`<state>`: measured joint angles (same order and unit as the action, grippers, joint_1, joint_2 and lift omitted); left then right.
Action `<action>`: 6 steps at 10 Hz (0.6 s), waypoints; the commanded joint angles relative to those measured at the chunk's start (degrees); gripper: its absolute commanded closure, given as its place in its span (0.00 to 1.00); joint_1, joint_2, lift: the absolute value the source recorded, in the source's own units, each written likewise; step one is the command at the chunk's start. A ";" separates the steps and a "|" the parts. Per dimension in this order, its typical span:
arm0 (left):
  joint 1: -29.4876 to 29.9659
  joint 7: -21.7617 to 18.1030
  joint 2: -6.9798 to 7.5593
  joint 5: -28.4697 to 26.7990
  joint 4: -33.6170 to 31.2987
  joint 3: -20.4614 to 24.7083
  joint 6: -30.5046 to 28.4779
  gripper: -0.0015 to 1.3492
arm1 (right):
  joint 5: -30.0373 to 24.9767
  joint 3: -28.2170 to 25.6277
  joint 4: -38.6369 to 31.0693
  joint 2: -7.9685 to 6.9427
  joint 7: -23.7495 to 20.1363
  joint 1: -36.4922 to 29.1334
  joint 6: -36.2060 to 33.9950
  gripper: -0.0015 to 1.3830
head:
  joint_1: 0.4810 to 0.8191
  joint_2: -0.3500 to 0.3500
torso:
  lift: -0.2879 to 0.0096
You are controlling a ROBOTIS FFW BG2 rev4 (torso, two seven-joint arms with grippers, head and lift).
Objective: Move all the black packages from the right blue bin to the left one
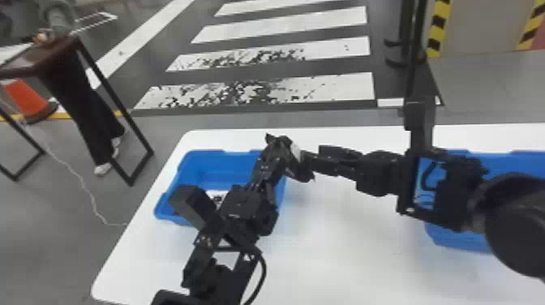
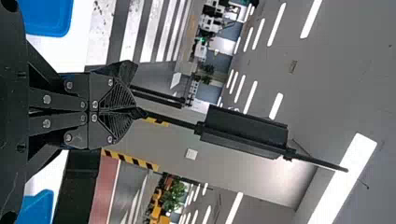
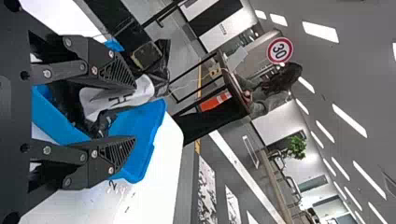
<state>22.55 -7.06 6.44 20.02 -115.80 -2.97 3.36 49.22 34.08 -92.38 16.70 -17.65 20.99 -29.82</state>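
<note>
My left gripper (image 1: 272, 161) is over the right part of the left blue bin (image 1: 221, 160). In the left wrist view the left gripper (image 2: 135, 112) is shut on a black package (image 2: 122, 71), its dark edge showing beside the fingers. My right gripper (image 1: 310, 158) points left, beside that package and just off the bin's right side. The right wrist view has the right gripper (image 3: 135, 112) open, with the white-labelled package (image 3: 118, 97) showing between its fingers. The right blue bin (image 1: 456, 239) lies partly behind the right arm. An item with a white label (image 1: 216, 195) is held above the left bin.
Both bins stand on a white table (image 1: 344, 251). The forearms cover parts of them. Beyond the table, a person stands at a dark side table (image 1: 52, 56) on the left, near an orange cone (image 1: 26, 99). A dark pole (image 1: 413, 69) rises behind on the right.
</note>
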 commanded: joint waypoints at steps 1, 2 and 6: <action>0.79 1.44 -0.46 -1.63 0.00 1.03 1.98 0.90 | 1.16 -0.04 0.90 0.00 -0.19 -0.17 1.70 0.19 | 0.63 0.92 | 0.50; 0.22 1.70 -0.99 -6.77 0.00 4.00 2.41 0.90 | 2.65 -0.84 1.18 0.09 -1.15 -1.16 2.26 0.17 | 0.63 0.94 | 0.50; -5.40 6.62 -1.51 -23.34 15.04 11.42 12.67 0.73 | 1.39 -13.63 -2.61 0.09 -3.88 -9.03 2.41 0.16 | 0.60 1.00 | 0.50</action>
<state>18.17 -0.54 4.98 -3.20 -104.60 7.79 12.41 51.27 22.73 -94.11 16.78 -21.45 13.29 -27.41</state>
